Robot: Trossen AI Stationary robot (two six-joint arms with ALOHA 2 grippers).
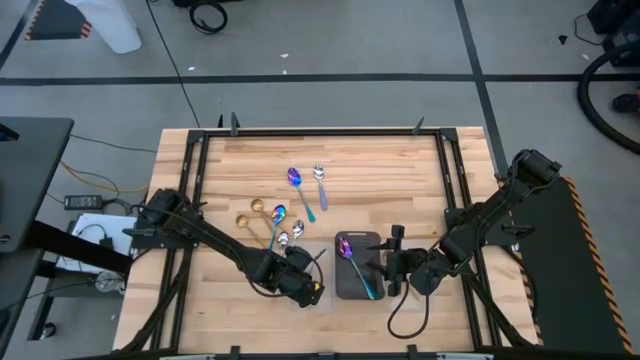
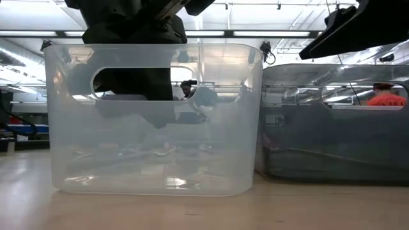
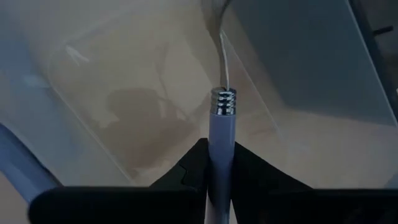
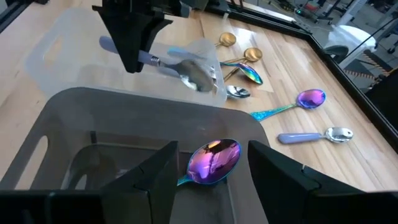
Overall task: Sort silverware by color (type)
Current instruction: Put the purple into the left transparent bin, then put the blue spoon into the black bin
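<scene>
High view: the left gripper [image 1: 300,283] sits over the clear plastic rectangular tray [image 1: 312,262], hard to make out here. The right gripper [image 1: 394,262] hovers beside the dark grey rectangular tray [image 1: 352,290], which holds one iridescent purple spoon with a teal handle [image 1: 352,259]. Loose spoons lie mid-table: two gold [image 1: 250,214], two iridescent [image 1: 296,184], several silver [image 1: 319,177]. The table's far right part is open.

Low view: both trays stand side by side; contents unclear.

Left wrist view: the fingers [image 3: 249,174] pinch the lavender handle of a silver-bowled spoon [image 3: 222,118] above the clear tray's floor.

Right wrist view: the right fingers [image 4: 280,168] stand wide apart, holding nothing, above the dark tray's rim.
</scene>
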